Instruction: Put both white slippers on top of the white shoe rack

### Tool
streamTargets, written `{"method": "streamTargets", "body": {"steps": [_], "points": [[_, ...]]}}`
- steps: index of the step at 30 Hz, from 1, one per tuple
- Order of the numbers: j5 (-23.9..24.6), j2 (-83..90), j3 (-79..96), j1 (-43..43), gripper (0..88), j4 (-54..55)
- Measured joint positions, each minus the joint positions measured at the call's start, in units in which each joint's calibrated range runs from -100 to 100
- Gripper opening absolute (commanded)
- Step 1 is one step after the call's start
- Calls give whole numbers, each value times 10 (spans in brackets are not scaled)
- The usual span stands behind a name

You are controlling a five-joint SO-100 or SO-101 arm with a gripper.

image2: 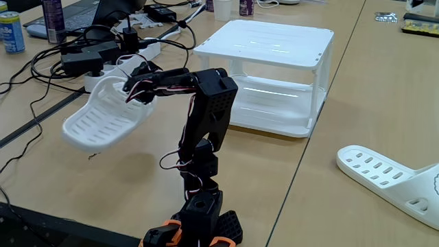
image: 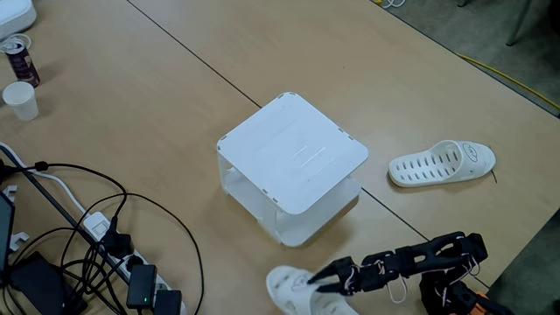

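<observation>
White plastic, the held slipper [image2: 103, 120] hangs tilted off the table at left of a fixed view, the gripper [image2: 137, 90] clamped on its strap edge. Such a thin grip could slip before the shoe rack [image2: 271, 42]; the other slipper [image: 442, 164] lies right.

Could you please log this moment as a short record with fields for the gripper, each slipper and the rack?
gripper: shut on held slipper, in both fixed views
held slipper: lifted off the table, tilted
other slipper: flat on the table, apart from the rack
shoe rack: top shelf bare
done: no slipper placed yet
</observation>
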State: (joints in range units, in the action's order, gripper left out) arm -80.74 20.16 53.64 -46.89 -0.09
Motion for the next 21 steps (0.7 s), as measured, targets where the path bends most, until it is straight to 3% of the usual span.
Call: {"method": "streamTargets", "body": {"steps": [12, 21], "points": [[26, 0, 4, 133, 8, 0], [27, 72, 123, 245, 8, 0]]}}
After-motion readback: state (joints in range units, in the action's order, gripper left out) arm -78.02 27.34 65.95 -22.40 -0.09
